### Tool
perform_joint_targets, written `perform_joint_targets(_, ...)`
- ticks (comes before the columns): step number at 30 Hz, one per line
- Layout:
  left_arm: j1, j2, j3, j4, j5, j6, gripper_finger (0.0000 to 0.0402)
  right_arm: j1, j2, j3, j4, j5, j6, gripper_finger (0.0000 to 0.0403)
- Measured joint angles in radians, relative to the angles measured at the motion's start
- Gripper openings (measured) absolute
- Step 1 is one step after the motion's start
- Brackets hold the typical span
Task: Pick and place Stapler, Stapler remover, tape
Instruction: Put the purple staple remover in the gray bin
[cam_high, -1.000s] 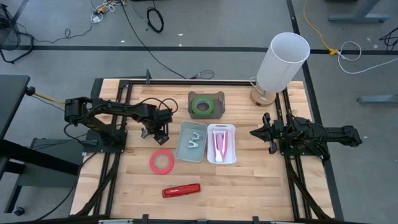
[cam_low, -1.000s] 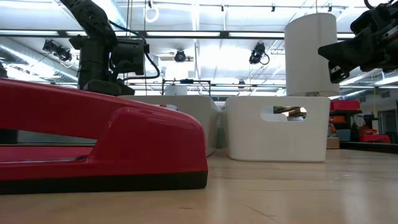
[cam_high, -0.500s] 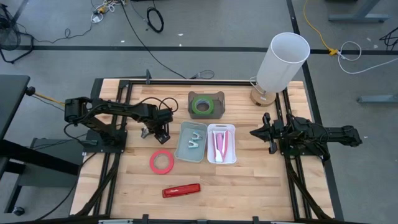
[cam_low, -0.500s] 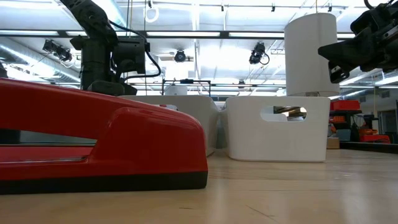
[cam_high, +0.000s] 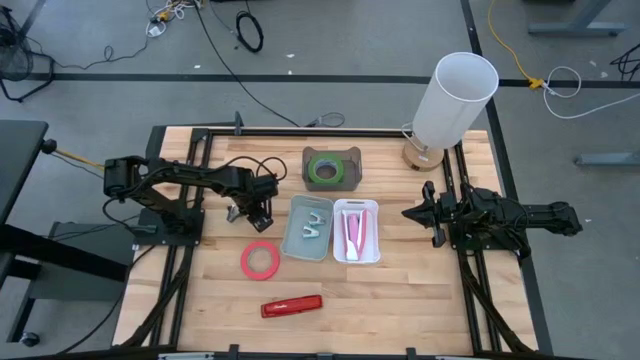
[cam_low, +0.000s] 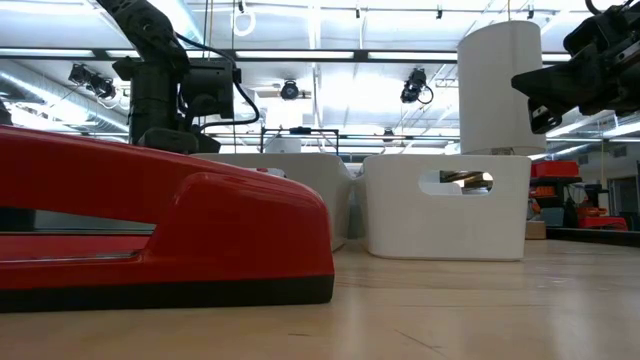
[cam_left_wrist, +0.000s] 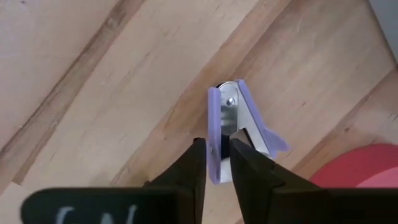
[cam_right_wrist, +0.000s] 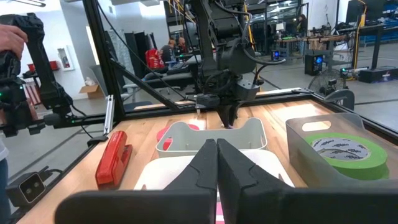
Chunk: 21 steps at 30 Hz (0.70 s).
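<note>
The left claw (cam_left_wrist: 216, 163) has narrowed onto the staple remover (cam_left_wrist: 235, 127), fingers pinching its purple side on the tabletop (cam_high: 400, 290) just left of the grey bin (cam_high: 296, 246); the grab looks nearly made. That bin holds two more removers, the white bin (cam_high: 357, 258) beside it something pink, and the dark bin behind it green tape (cam_high: 324, 169). Red tape (cam_high: 260, 260) and stapler (cam_high: 292, 305) lie loose. The right claw (cam_right_wrist: 216, 155) waits shut.

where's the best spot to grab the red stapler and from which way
Grip the red stapler across its narrow body near the middle, coming straight down from above. It lies flat and long on the table, apart from the tape ring, so both long sides are free for the tool's fingers.
</note>
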<state>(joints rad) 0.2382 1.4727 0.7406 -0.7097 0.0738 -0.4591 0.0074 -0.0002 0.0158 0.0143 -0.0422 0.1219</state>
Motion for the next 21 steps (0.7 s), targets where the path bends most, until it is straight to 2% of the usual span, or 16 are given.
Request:
perform_joint_targets(15,0.0,-0.001,0.001,0.0,-0.001,0.0,0.0007,0.0,0.0,0.0,0.0,0.0,0.0,0.0004)
perform_joint_targets(21,0.0,-0.001,0.017,-0.032,0.034,0.001,0.001,0.0,0.0,0.0,0.0,0.0,0.0,0.0004)
